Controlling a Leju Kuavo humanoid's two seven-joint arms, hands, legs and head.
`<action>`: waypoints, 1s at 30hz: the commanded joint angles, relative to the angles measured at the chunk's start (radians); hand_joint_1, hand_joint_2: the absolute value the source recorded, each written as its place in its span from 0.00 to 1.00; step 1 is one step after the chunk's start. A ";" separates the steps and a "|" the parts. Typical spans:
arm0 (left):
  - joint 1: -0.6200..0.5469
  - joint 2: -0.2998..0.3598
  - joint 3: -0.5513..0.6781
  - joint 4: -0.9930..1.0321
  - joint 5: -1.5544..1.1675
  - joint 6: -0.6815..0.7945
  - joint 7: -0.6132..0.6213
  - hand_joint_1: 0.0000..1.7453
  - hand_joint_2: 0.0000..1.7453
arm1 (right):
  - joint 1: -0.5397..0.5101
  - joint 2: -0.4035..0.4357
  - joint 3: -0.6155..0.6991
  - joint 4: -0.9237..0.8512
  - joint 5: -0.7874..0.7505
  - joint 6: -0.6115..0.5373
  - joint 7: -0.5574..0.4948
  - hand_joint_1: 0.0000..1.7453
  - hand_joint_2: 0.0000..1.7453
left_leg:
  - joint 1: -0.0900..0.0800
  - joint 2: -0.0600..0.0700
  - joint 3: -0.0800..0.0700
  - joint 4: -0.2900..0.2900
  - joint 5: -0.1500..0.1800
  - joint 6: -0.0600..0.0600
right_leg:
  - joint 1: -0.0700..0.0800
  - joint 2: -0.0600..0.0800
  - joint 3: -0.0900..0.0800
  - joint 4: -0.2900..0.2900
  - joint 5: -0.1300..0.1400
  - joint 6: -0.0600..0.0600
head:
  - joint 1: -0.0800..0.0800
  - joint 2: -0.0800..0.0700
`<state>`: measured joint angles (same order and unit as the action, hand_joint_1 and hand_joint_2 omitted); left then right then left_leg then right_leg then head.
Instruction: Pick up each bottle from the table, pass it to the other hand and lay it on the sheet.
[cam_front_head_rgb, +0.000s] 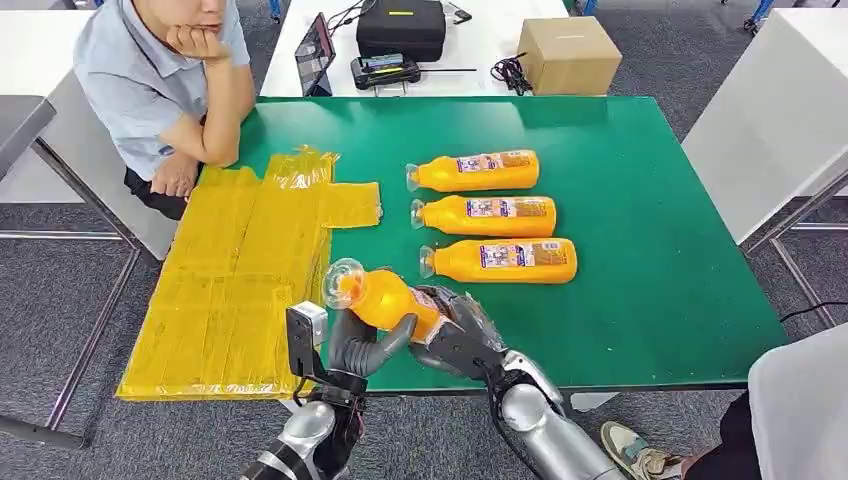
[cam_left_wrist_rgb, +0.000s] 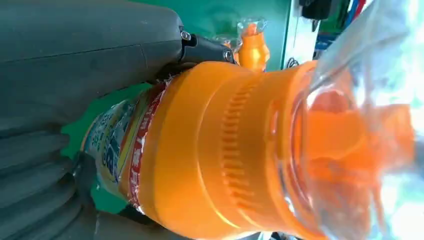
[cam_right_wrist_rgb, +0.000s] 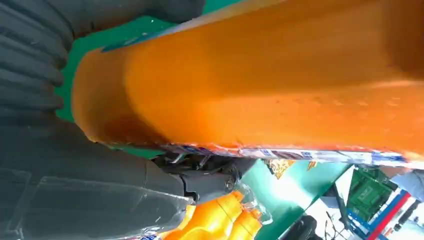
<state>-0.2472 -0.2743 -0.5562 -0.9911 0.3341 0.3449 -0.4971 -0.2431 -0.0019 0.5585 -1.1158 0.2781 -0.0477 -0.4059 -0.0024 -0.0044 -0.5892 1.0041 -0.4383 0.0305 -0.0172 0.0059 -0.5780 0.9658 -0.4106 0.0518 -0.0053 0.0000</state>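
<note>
An orange juice bottle (cam_front_head_rgb: 385, 297) with a clear cap hangs tilted over the table's front edge, cap toward the yellow sheet (cam_front_head_rgb: 240, 280). My left hand (cam_front_head_rgb: 365, 345) grips it from below near the neck, and my right hand (cam_front_head_rgb: 462, 335) grips its base end. In the left wrist view the bottle (cam_left_wrist_rgb: 225, 150) lies between the thumb and fingers of my left hand (cam_left_wrist_rgb: 75, 65). The right wrist view has the bottle (cam_right_wrist_rgb: 275, 85) across my right hand (cam_right_wrist_rgb: 75, 185). Three more bottles lie in a row on the green table (cam_front_head_rgb: 650, 250): far (cam_front_head_rgb: 475, 171), middle (cam_front_head_rgb: 487, 215), near (cam_front_head_rgb: 503, 260).
A person sits at the table's far left corner, an arm (cam_front_head_rgb: 195, 150) resting by the sheet. Behind stands a white table with a cardboard box (cam_front_head_rgb: 568, 55), a black bag (cam_front_head_rgb: 400, 28) and a tablet (cam_front_head_rgb: 314, 55). Another person's shoe (cam_front_head_rgb: 635, 455) is at the lower right.
</note>
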 joint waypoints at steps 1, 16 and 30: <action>-0.005 0.044 -0.026 -0.028 -0.022 0.014 0.000 1.00 1.00 | -0.016 0.002 -0.024 0.027 -0.008 -0.006 0.001 0.00 1.00 | 0.000 0.000 0.001 0.000 0.000 -0.001 | 0.000 0.000 0.001 0.000 0.000 -0.001 | 0.000 0.000; 0.076 0.134 0.056 -0.272 -0.335 0.154 0.031 1.00 1.00 | 0.095 0.045 -0.141 -0.024 0.006 -0.081 0.011 0.00 0.00 | 0.001 0.002 0.002 -0.001 -0.001 -0.002 | 0.001 0.001 0.001 0.000 0.000 -0.002 | 0.000 0.000; 0.040 0.178 0.221 -0.232 -1.237 0.347 0.274 1.00 1.00 | 0.099 0.083 -0.198 -0.018 0.032 -0.058 0.005 0.00 0.00 | 0.001 0.003 0.003 -0.001 -0.001 -0.002 | 0.001 0.002 0.002 0.000 -0.001 -0.003 | 0.000 0.000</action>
<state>-0.1567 -0.1518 -0.4419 -1.2913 -0.5292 0.6836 -0.3686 -0.1228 0.0557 0.4040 -1.1604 0.2995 -0.1244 -0.3986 -0.0022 -0.0044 -0.5896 1.0039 -0.4381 0.0302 -0.0171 0.0059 -0.5785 0.9661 -0.4107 0.0517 -0.0050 0.0000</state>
